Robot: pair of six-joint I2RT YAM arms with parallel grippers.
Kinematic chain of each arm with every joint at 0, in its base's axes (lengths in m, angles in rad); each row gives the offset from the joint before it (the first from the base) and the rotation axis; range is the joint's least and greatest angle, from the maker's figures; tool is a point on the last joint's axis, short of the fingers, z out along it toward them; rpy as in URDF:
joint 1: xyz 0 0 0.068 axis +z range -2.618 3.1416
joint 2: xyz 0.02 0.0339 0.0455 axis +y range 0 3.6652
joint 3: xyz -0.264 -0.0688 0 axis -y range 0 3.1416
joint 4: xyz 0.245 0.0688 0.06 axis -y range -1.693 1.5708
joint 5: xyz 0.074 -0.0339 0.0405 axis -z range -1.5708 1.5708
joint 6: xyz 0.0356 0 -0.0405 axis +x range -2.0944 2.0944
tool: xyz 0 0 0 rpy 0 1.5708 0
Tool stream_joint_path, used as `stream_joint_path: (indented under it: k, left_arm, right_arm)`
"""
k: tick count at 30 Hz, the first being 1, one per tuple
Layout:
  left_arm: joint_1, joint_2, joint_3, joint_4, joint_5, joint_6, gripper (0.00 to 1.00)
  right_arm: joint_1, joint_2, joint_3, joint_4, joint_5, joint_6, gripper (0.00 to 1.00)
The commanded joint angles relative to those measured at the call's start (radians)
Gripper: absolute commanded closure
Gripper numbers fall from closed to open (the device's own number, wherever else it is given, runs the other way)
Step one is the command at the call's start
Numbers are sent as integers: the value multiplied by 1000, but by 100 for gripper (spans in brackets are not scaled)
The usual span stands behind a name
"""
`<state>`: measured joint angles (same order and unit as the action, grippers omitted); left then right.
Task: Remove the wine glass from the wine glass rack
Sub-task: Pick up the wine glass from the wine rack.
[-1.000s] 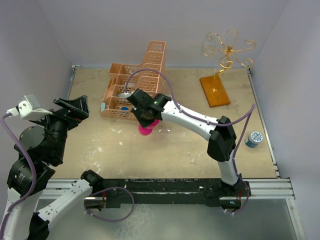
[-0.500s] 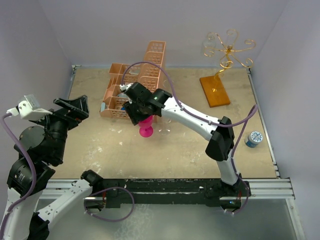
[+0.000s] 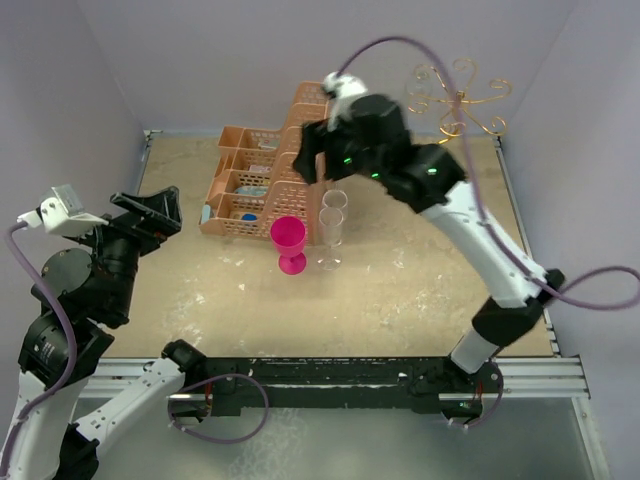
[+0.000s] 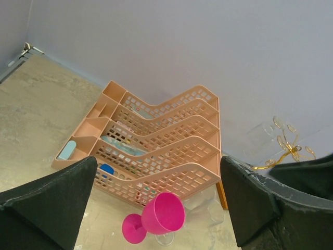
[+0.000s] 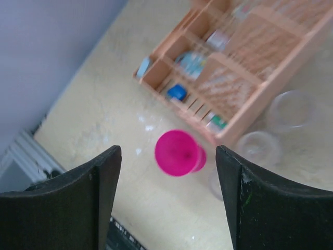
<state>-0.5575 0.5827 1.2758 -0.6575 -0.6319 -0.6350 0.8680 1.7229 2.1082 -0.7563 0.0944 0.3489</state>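
**Pink wine glass (image 3: 291, 243) standing on the surface (image 3: 400, 290), off the rack (image 3: 458, 98)**

Top view: the glass is upright just in front of the peach basket (image 3: 310, 105), with clear glasses (image 3: 331, 235) beside it. The gold rack is well apart. Both my wrist views look down into the basket slots, which hold small blue items (image 5: 178, 92). Right fingers (image 5: 99, 198) are wide apart and empty. Left fingers (image 4: 52, 203) are fully spread and empty.

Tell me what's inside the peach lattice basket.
A dark blue piece, a pale blue piece and a teal flat item show in front slots of the basket; its walls hide anything deeper.
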Motion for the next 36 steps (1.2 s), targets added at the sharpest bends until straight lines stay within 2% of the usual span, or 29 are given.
stream_joint_path:
  k: [1, 6, 13, 19, 27, 36]
  left_arm:
    - [1, 23, -9, 51, 26, 18, 1]
    - [1, 38, -15, 60, 67, 19, 1]
    - [1, 78, -7, 62, 146, 11, 1]
    - [1, 93, -3, 49, 170, 20, 1]
    - [1, 134, -3, 53, 226, 41, 1]
    - [1, 154, -25, 76, 281, 43, 1]
  right_arm:
    - [-139, -179, 41, 144, 39, -2, 24]
    - [-309, -224, 77, 237, 76, -25, 16]
    - [-473, -100, 213, 284, 103, -43, 8]
    - [-623, -32, 204, 372, -25, -15, 8]
    - [-874, 14, 114, 542, -272, 214, 16]
    - [-994, 123, 133, 585, -448, 390, 18]
